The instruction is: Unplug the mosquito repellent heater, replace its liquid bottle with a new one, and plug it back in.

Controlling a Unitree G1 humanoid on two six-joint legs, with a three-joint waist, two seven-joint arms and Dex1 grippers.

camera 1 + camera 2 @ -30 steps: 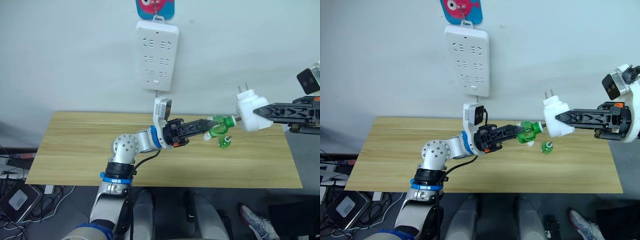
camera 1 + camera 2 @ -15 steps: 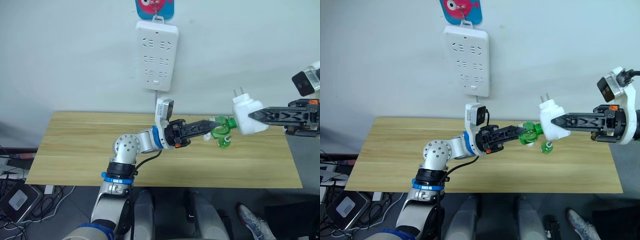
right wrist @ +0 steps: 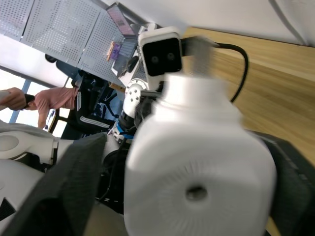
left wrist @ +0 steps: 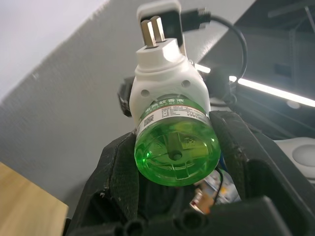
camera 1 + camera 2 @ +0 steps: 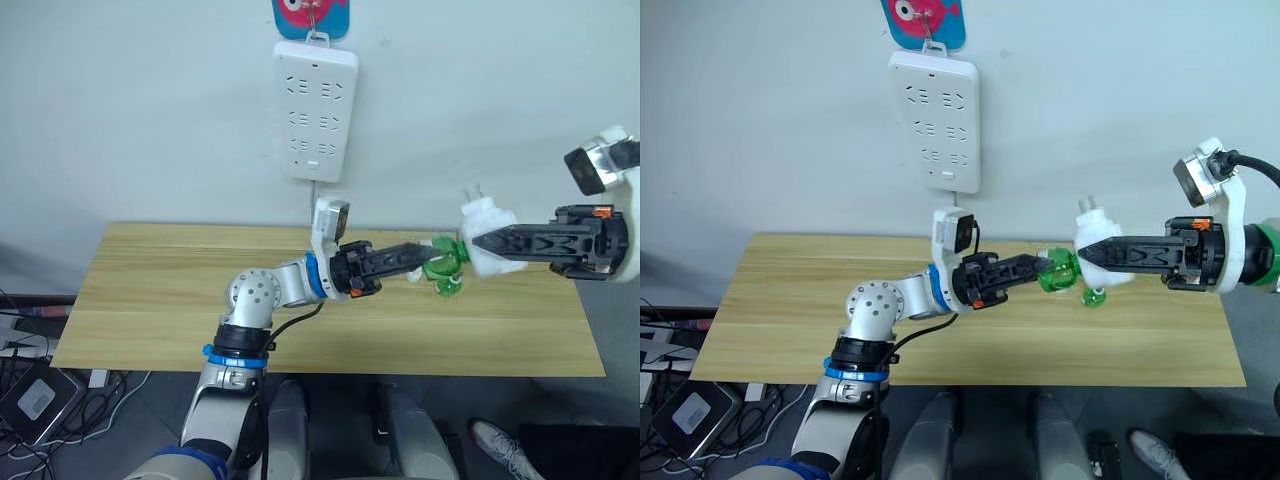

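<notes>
- Surface (image 5: 160, 300): long wooden top below both claws, against a pale wall.
- Power strip (image 5: 317, 110): white, hung on the wall well above the left claw; no plug in its sockets.
- Mosquito repellent heater (image 5: 484, 238): small white plastic body, held in the air above the surface, between the open jaws of the right claw (image 5: 474, 243), prongs up and away from the surface. Judged light, rigid and smooth; best held across its broad sides, clear of prongs and bottle mouth.
- Held bottle (image 5: 1057, 272): green, see-through, labelled, grasped across its body by the left claw (image 5: 1044, 269); its neck seated in the heater. Contents look liquid; level unclear. Probably light, hard, slippery.
- Second bottle (image 5: 447, 285): green, on the surface just under the two claws. Fill not legible.
</notes>
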